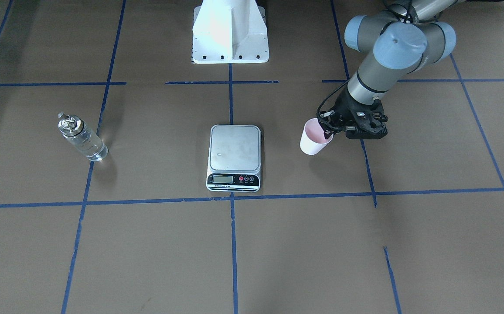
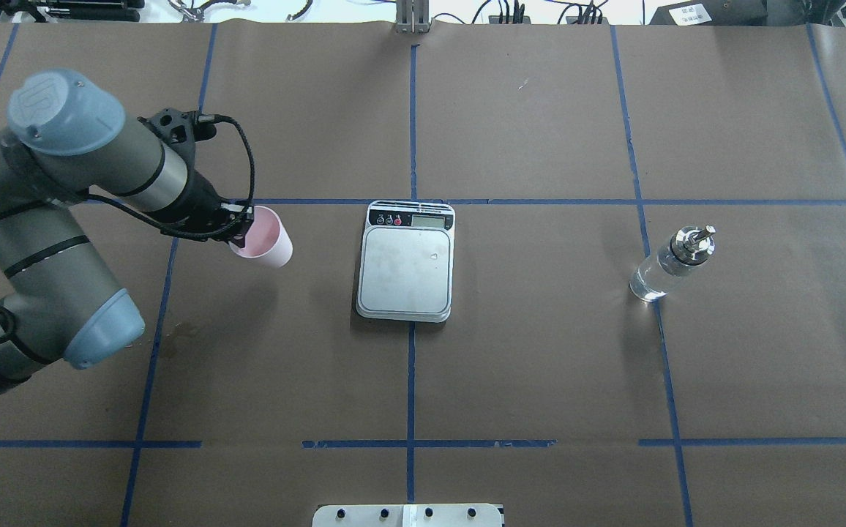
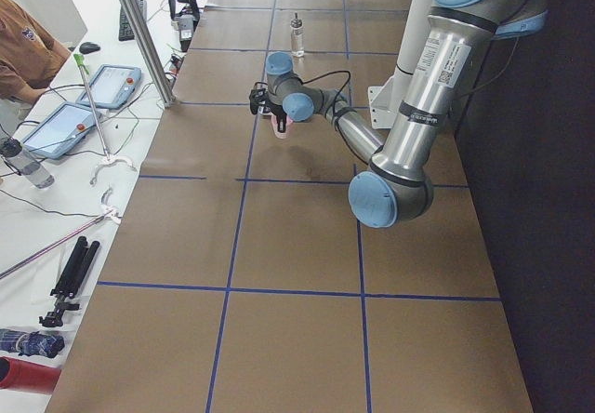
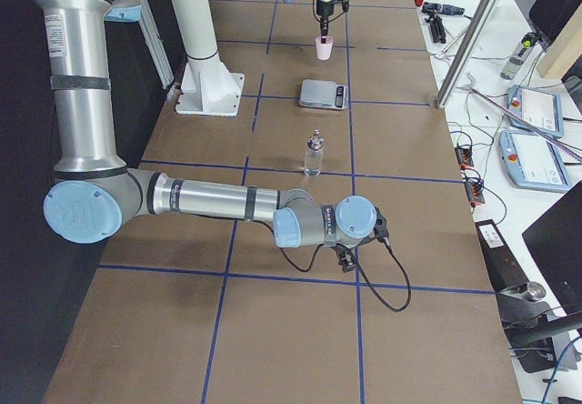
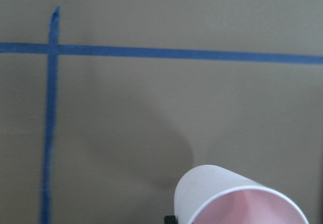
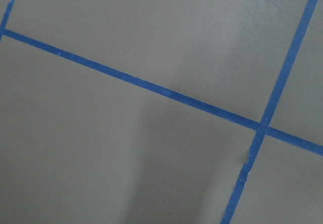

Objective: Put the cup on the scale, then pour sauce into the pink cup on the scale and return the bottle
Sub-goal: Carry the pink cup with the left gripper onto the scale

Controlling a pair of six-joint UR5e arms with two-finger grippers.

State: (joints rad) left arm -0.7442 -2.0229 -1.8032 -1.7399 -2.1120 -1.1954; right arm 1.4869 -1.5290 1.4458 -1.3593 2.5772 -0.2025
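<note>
Brown worktop (image 2: 540,366) with three obstacles in one row, well apart. On the robot's left is the cup (image 2: 268,243), pinched at its rim by the left pincer (image 2: 246,223). The flat scale (image 2: 406,271) lies in the middle, and the upright bottle (image 2: 668,267) stands on the right. Lanes of bare worktop run between them. The right arm (image 4: 218,202) stretches low beyond the bottle.

Soft, even light from above leaves only faint, blurred shadows on the brown table (image 2: 540,351) beside the cup (image 2: 266,238) and the bottle (image 2: 668,267). The white robot base (image 1: 230,30) is washed out in the front view. The bottle's metal top glints. The left wrist view is slightly blurred throughout.
</note>
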